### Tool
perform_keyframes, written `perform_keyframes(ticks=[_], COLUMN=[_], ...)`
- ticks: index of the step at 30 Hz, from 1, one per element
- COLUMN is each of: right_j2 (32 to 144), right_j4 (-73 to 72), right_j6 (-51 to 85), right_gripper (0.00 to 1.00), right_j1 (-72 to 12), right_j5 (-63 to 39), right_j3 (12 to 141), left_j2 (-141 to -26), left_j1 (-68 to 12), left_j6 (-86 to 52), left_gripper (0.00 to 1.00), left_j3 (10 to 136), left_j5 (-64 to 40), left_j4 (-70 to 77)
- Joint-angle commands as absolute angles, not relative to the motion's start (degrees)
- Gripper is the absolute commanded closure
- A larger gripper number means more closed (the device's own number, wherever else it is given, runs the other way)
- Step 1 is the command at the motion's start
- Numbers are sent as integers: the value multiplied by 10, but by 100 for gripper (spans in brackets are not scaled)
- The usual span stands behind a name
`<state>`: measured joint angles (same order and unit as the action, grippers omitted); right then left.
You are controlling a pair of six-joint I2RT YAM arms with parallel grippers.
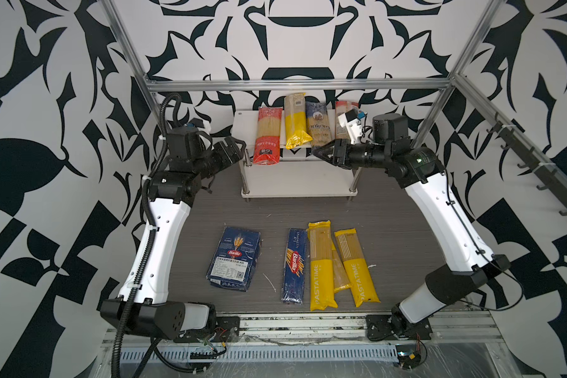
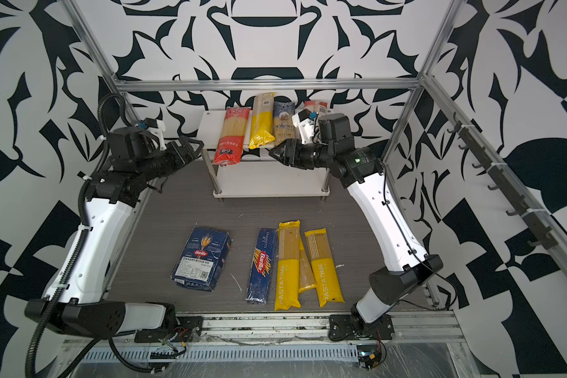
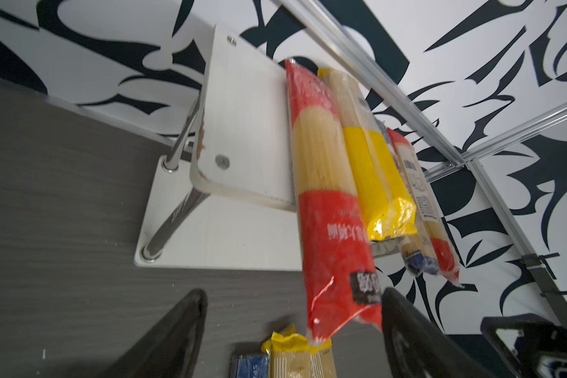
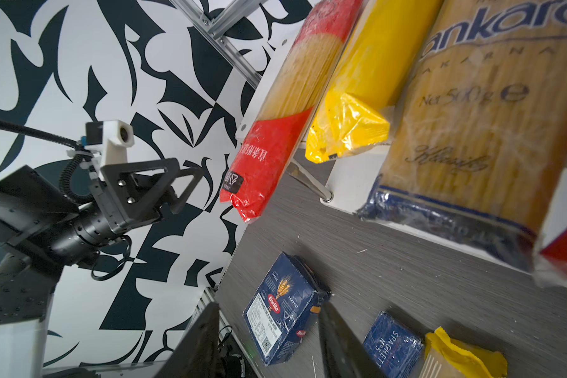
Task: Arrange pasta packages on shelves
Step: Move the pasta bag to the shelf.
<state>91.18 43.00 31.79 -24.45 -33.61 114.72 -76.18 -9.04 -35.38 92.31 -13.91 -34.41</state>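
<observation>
Left claw (image 1: pixel 239 146) is wide open and empty, right beside the front end of the red bag (image 1: pixel 269 134), which lies lengthwise overhanging the top shelf (image 1: pixel 243 122) toward the robot, so left arm's nearer.

Glossy film, chrome, matt board
The red spaghetti bag (image 1: pixel 268 135) is glossy, crinkled plastic film (clear at its middle); the shelves (image 3: pixel 243 114) are smooth matt white boards on polished chrome posts (image 3: pixel 174 225); the surface (image 1: pixel 390 229) is matt grey wood-grain; the left claw (image 1: pixel 239 145) is matt black plastic.
</observation>
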Motion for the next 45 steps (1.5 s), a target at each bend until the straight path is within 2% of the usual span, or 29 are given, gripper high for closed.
perform_keyframes(ticks=[1,6,13,37,45], right_j2=[888,871,850,786,775], right_j4=[405,405,396,409,420], right_j6=[334,337,340,315,305], right_gripper=[49,49,48,49,46], right_j1=[-243,-243,-243,-242,-237], right_j5=[-360,-359,-356,-316,-305], right_j3=[1128,1095,1064,1006,1002], left_j2=[-719,-694,-726,-884,-899], left_j1=[-95,-103,-133,-150,-149], left_j6=[-364,-369,-368,-354,-343], left_gripper=[14,19,21,21,19], left_j3=[870,826,850,971,978], left_j5=[-154,-152,-144,-145,-143], left_j4=[-353,-352,-349,-336,-350])
